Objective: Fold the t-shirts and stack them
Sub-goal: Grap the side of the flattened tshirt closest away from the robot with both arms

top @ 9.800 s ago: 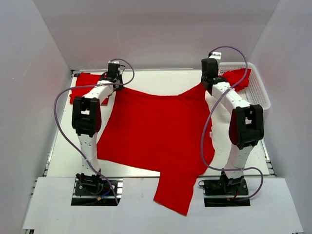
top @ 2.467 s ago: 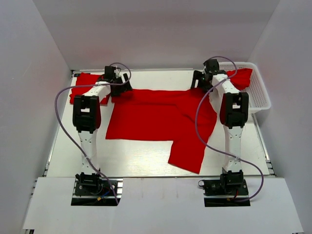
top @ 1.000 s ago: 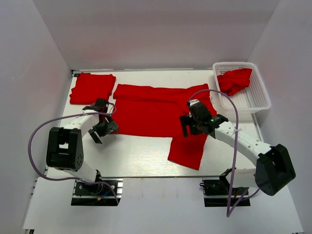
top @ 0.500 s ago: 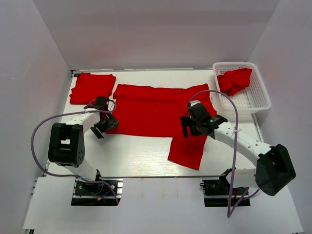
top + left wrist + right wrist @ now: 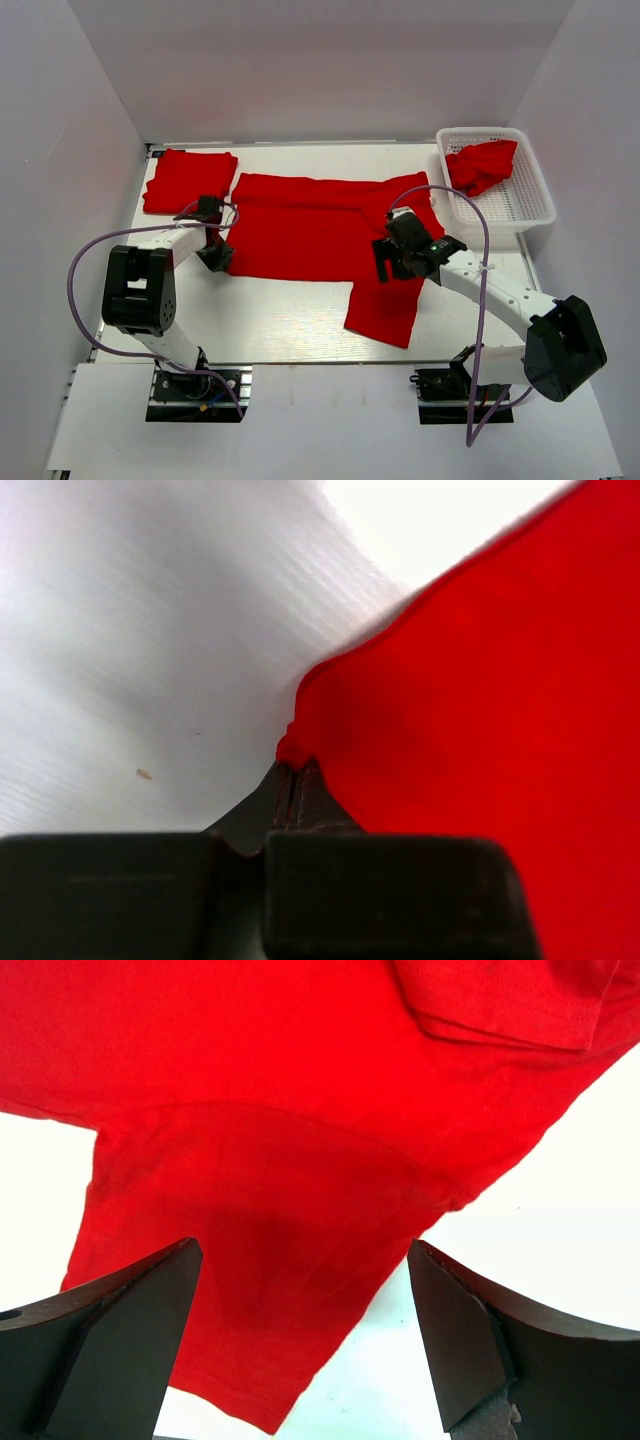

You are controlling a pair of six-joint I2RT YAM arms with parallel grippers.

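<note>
Pinching the t-shirt (image 5: 310, 225) corner with the left tool (image 5: 295, 780).
The left tool's jaws are pressing together on the near-left corner of the red t-shirt, which is lying spread across the middle of the tabletop (image 5: 280, 315). The right tool (image 5: 310, 1345) is hovering wide open, gripping nothing, above the shirt's near-right flap.

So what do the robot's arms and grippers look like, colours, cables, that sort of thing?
Both arms, left arm and right arm, have white links with bulky black joint housings. A lilac cable loops loosely along each. The left gripper and right gripper have plain dark grey wedge-shaped fingers.
</note>
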